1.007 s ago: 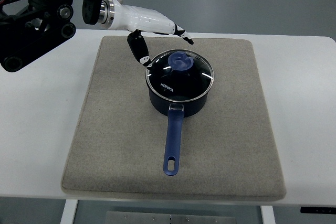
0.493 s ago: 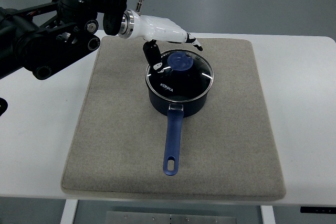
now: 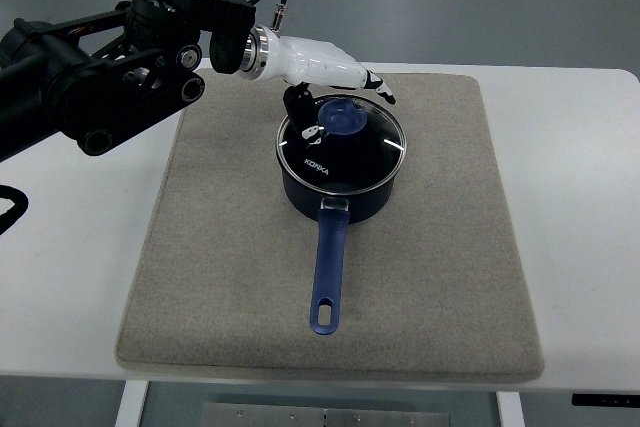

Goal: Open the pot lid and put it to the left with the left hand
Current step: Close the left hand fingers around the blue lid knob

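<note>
1. The white surface point(image 3: 70, 277) carries a grey mat point(image 3: 200, 277); the bare stretch of mat to the pot's left looks the natural spot for the lid.
2. The left hand point(image 3: 325, 67) reaches in from the upper left, with its fingers point(image 3: 300, 112) spread and holding nothing, the thumb side hanging over the lid's left rim.
3. The glass lid point(image 3: 345, 152) sits closed on the blue pot point(image 3: 340, 202), mid-mat; its blue knob point(image 3: 345, 119) lies between the fingers, so the hand must close around it.
4. The pot handle point(image 3: 328, 277) points toward the camera, away from the hand.
5. No right hand shows.
</note>
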Motion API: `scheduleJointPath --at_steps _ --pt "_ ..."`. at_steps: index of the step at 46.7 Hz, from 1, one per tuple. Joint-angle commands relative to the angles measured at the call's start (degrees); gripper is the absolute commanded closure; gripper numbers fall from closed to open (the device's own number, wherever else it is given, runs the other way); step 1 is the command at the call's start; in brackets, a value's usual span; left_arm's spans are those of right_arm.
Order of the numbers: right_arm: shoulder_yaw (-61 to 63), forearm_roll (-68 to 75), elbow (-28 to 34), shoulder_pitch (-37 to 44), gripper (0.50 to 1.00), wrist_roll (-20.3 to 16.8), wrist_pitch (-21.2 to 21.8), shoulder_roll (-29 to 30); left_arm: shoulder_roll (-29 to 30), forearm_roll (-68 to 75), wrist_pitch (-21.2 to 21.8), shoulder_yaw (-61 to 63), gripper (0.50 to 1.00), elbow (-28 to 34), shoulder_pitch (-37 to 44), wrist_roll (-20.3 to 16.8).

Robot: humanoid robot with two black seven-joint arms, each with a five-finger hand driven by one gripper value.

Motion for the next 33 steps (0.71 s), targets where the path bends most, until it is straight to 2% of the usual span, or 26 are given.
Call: scheduleJointPath --at_steps 1,4,11,20,22,27,29,33 --pt "0.08 0.00 0.00 0.03 0.585 0.01 0.00 0.00 -0.01 0.29 -0.01 0.00 0.568 0.00 -0.09 0.00" --pt "-0.01 0.00 0.00 0.03 0.585 0.01 0.00 0.00 -0.01 0.55 -0.09 0.00 0.604 0.00 -0.09 -0.09" --pt "0.08 0.00 0.00 0.03 0.585 0.01 0.00 0.00 -0.01 0.73 -0.09 0.44 0.609 0.00 -0.09 -0.09" --pt "-0.01 0.00 0.00 0.03 0.585 0.01 0.00 0.00 -0.01 1.35 -0.18 0.44 0.649 0.00 -0.09 -0.09" --pt "-0.01 0.00 0.00 -0.06 0.585 0.01 0.00 0.00 -0.01 1.43 -0.18 0.44 0.675 -0.08 -0.09 -0.09" --pt "-0.01 0.00 0.00 0.03 0.585 0.01 0.00 0.00 -0.01 1.43 -0.18 0.44 0.688 -0.08 -0.09 -0.09" --pt "-0.01 0.00 0.00 0.03 0.585 0.01 0.00 0.00 -0.01 1.43 -0.18 0.44 0.711 -0.08 -0.17 -0.09" --pt "-0.01 0.00 0.00 0.03 0.585 0.01 0.00 0.00 -0.01 1.43 -0.18 0.44 0.714 -0.17 -0.18 -0.09"
